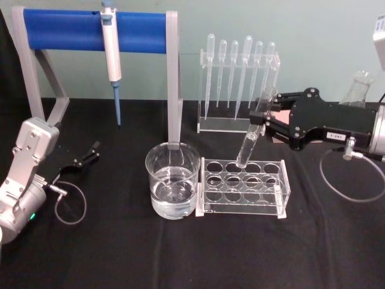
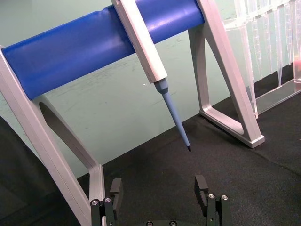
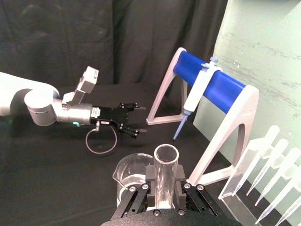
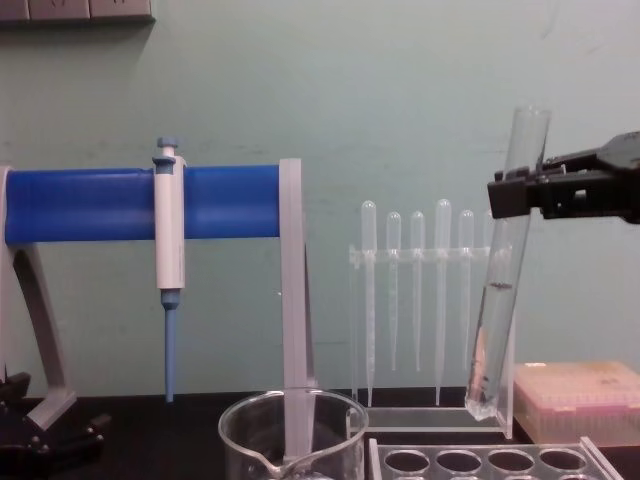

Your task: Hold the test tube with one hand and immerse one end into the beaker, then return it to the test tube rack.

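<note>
My right gripper (image 1: 265, 114) is shut on the test tube (image 1: 251, 137), gripping it near its open rim. The tube hangs tilted, its round bottom just above a back hole of the clear rack (image 1: 240, 202) and clear of it in the chest view, where the test tube (image 4: 503, 280) shows below the right gripper (image 4: 517, 192). The beaker (image 1: 172, 180), part full of clear liquid, stands left of the rack. In the right wrist view the tube (image 3: 165, 170) sits between the jaws with the beaker (image 3: 128, 173) beyond. My left gripper (image 1: 91, 151) rests open at the far left.
A blue-barred stand (image 1: 72, 30) holds a white-and-blue pipettor (image 1: 111, 54) behind the beaker. A clear stand of plastic pipettes (image 1: 240, 78) stands behind the rack. A glass flask (image 1: 359, 90) is at the back right, and a pink tip box (image 4: 580, 400) lies right of the rack.
</note>
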`<control>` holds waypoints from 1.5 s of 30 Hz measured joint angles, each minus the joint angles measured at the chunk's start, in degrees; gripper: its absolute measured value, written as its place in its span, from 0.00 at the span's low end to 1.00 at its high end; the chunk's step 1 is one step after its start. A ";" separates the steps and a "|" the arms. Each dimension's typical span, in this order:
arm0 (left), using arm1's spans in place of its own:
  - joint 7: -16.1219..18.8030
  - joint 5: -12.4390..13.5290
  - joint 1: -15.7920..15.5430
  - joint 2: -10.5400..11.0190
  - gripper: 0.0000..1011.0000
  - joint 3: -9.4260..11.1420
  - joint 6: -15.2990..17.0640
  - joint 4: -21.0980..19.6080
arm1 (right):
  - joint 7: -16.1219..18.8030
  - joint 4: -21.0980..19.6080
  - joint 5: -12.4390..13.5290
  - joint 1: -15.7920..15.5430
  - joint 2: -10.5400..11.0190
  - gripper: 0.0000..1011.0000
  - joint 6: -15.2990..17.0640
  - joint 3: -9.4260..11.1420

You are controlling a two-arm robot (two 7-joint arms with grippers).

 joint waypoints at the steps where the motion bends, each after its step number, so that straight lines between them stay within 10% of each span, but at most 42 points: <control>1: 0.00 0.00 0.00 0.00 0.99 0.00 0.00 0.00 | -0.04 0.07 -0.11 -0.12 -0.08 0.24 -0.08 0.00; 45: 0.00 0.00 0.00 0.00 0.99 0.00 0.00 0.00 | -1.20 5.50 -7.30 -2.43 -5.83 0.24 -0.44 -1.75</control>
